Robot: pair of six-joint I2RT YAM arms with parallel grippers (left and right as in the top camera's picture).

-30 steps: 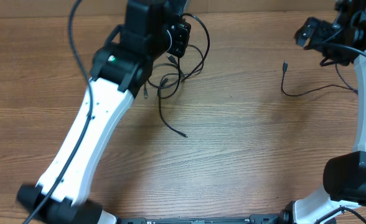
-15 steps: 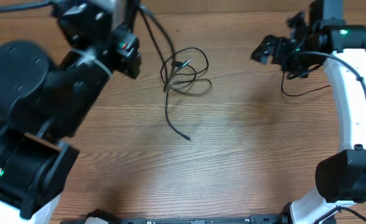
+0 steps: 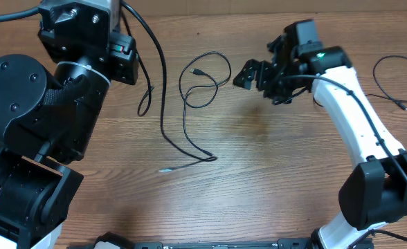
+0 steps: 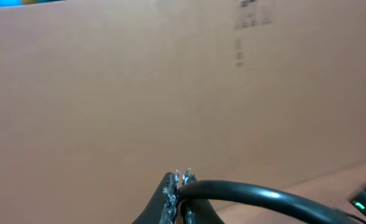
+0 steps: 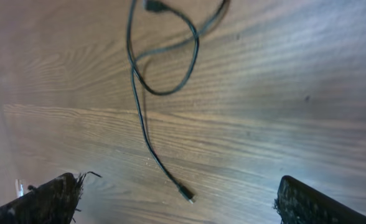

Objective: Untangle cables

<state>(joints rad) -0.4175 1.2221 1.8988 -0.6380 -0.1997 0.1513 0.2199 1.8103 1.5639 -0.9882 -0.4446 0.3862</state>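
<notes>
A thin black cable (image 3: 205,77) lies in loose loops on the wood table, its tail running down to a plug end (image 3: 213,158). It also shows in the right wrist view (image 5: 164,62). My right gripper (image 3: 253,73) is open and empty just right of the loops, above the table. My left gripper (image 4: 180,186) is shut on a second black cable (image 4: 264,196) and is raised, facing a cardboard wall. In the overhead view that cable (image 3: 163,90) hangs down from the top left to the table. A third cable (image 3: 390,81) lies at the far right.
The table (image 3: 273,180) is brown wood. The raised left arm (image 3: 44,104) fills the left side of the overhead view. The white right arm (image 3: 352,117) reaches in from the lower right. A cardboard wall (image 4: 170,81) stands behind the table.
My left arm has risen and pulled one cable leftward out of the tangle, leaving looser loops. My right arm has swung left toward the loops, away from the far-right cable.
</notes>
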